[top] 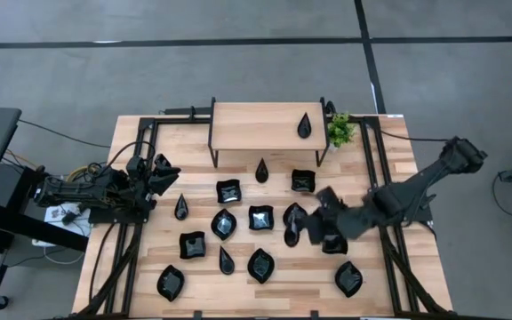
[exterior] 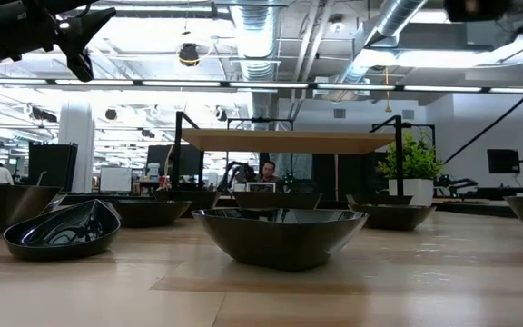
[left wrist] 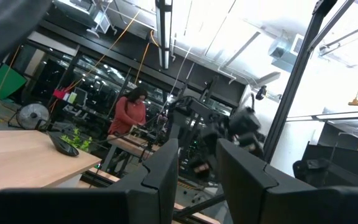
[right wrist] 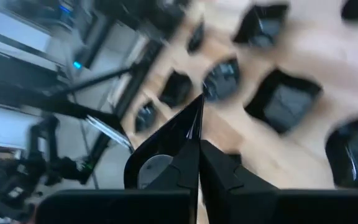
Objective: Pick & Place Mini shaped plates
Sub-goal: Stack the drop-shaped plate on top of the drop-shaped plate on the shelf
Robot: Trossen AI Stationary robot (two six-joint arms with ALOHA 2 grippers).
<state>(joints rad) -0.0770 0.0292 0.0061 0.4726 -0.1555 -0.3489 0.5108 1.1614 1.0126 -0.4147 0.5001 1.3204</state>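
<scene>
- The worktop is crowded beneath and around the right tool. Bare wood is found mostly outside the spread of dishes, toward the edges, so little room is left for a low sweep.
- The raised shelf stands well ahead of the right tool, beyond the dishes. Its front edge and black legs could be struck if a carry toward it is kept too low. Most of its top is left free.
- The left tool is parked well apart from the right tool, at the opposite side of the worktop. Its fingers are held apart with nothing between them, and no crossing of paths is expected.
- The mini plates are spread just beside and below the right tool, with only narrow gaps between them. Any of them could be clipped and pushed by a dropped wrist.
- The right tool is closed together on what is judged to be the thin rim of one pointed glossy plate, which is carried above the others. With so slim a hold on a slick edge, the plate could pivot or slip out and fall onto the dishes beneath.
- One teardrop plate is already placed on the shelf, at the end nearer the right tool. It could be knocked if a second plate is set down too close to it.
- The plant stands just past that end of the shelf and could be brushed by a wide approach.
</scene>
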